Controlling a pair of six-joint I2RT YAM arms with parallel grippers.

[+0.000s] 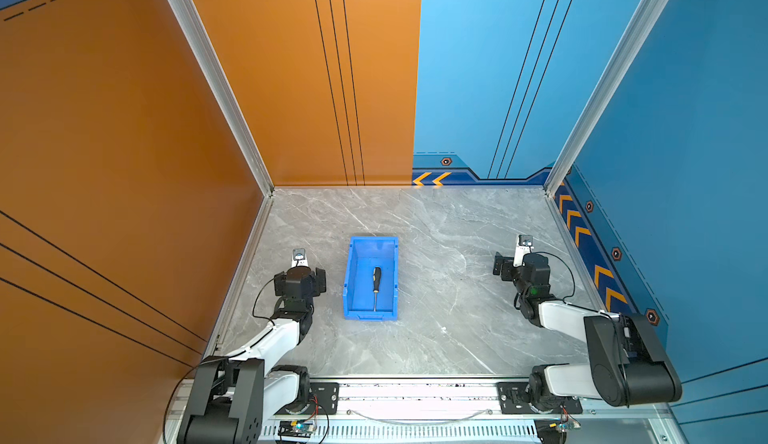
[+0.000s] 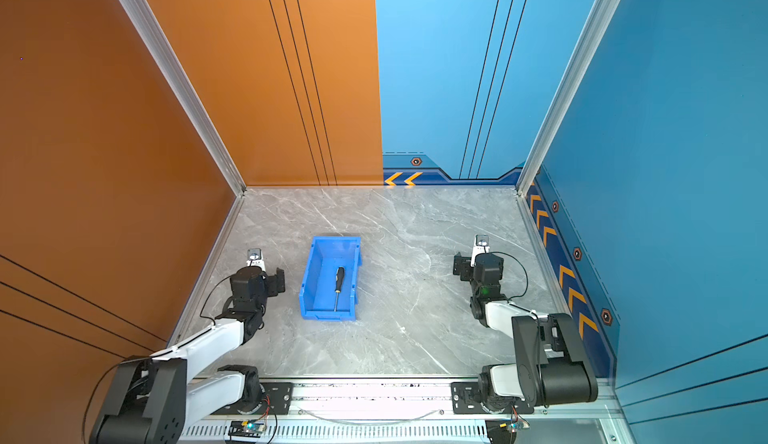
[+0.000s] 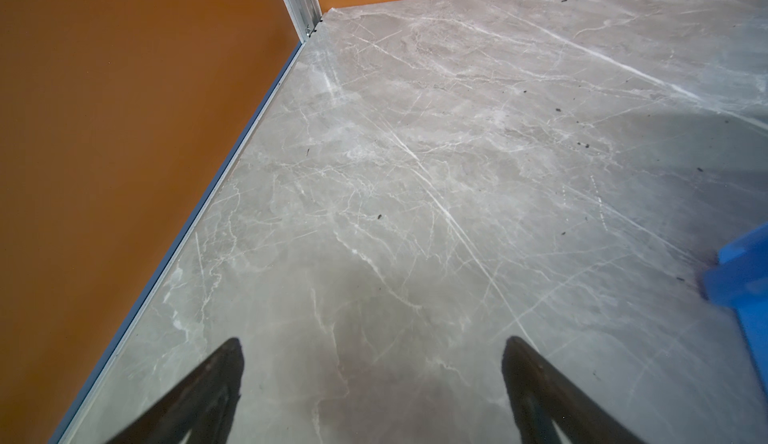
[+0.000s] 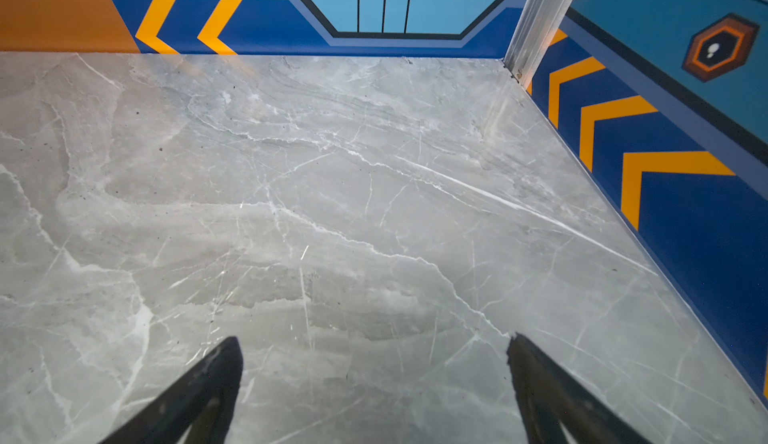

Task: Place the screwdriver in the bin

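Observation:
The screwdriver lies inside the blue bin, flat on its floor. Its black handle points to the back wall and its thin shaft to the front. In both top views the bin sits left of the table's middle. My left gripper hovers just left of the bin, open and empty. The left wrist view catches only a corner of the bin. My right gripper stands far right, open over bare marble.
The orange wall closes the left side close to my left arm. A blue wall with orange chevrons runs beside my right arm. A metal rail carries both arm bases at the front edge of the grey marble table.

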